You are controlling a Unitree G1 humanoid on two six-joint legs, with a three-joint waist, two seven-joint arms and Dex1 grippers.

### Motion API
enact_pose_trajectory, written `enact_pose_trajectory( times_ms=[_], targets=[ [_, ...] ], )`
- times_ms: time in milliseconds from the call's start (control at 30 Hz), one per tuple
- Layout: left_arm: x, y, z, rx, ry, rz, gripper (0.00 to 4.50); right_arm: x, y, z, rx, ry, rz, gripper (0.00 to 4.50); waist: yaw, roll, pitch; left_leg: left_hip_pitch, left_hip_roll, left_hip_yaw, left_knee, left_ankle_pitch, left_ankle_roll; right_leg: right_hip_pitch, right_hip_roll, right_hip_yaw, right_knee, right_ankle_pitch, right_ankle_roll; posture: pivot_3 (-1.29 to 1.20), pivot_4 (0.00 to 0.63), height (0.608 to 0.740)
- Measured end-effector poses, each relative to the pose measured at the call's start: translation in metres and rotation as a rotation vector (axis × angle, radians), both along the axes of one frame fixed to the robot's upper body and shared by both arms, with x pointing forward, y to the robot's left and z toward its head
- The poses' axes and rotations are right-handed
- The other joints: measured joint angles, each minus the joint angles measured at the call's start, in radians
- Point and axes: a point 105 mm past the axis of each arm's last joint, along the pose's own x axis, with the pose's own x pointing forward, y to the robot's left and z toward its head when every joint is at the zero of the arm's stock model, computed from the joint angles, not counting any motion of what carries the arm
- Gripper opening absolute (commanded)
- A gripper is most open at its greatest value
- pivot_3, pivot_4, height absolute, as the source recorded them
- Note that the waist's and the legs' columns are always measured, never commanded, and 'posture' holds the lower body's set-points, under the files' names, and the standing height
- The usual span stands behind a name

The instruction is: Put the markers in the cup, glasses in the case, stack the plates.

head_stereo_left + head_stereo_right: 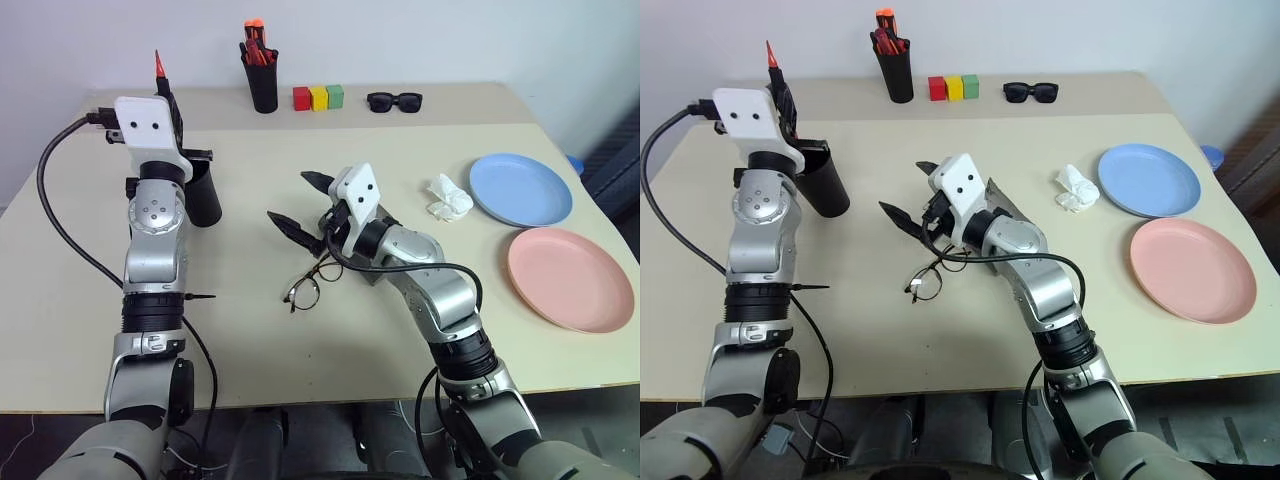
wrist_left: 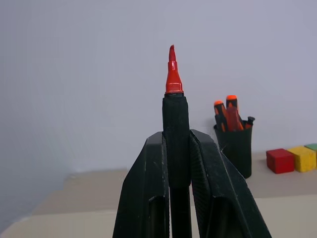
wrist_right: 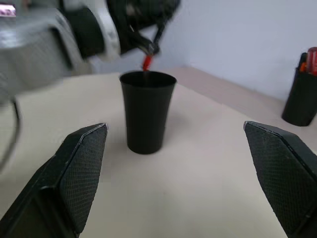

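My left gripper (image 1: pixel 165 100) is raised at the table's left and shut on a marker (image 2: pixel 174 114) with a black body, its red tip pointing up. The plain black cup (image 1: pixel 200 195) stands just below and beside that hand. Near the table's middle my right gripper (image 1: pixel 303 205) is open and empty, facing the cup (image 3: pixel 147 111). The wire-framed glasses (image 1: pixel 305 285) lie on the table just below the right wrist. Part of the grey case (image 1: pixel 998 203) shows behind that wrist. At the right lie the blue plate (image 1: pixel 520 188) and the pink plate (image 1: pixel 570 278), the pink one nearer me.
A black holder with orange-red markers (image 1: pixel 262 80), three coloured blocks (image 1: pixel 318 97) and black sunglasses (image 1: pixel 394 101) line the far edge. A crumpled white tissue (image 1: pixel 447 197) lies left of the blue plate. The left arm's cable loops over the table's left part.
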Motion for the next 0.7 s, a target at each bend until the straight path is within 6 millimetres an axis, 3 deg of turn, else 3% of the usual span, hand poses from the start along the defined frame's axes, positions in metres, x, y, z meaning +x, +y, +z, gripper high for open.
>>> enact_pose_trajectory(
  times_ms=[600, 700],
  targets=[
    [-0.001, 0.007, -0.019, -0.017, 0.035, 0.034, 0.27, -0.002, -0.001, -0.006, -0.021, 0.022, 0.022, 4.50, 0.001, 0.000, 0.000, 0.000, 0.000, 0.000, 0.000, 0.000, 0.000, 0.000, 0.000, 0.000, 0.000, 0.000, 0.000, 0.00, 0.150, 0.740],
    [-0.002, 0.007, -0.019, -0.020, 0.033, 0.036, 1.39, -0.003, -0.001, -0.006, -0.023, 0.022, 0.027, 4.50, 0.001, 0.000, 0.000, 0.000, 0.000, 0.000, 0.000, 0.000, 0.000, 0.000, 0.000, 0.000, 0.000, 0.000, 0.000, 0.00, 0.150, 0.740]
  ],
)
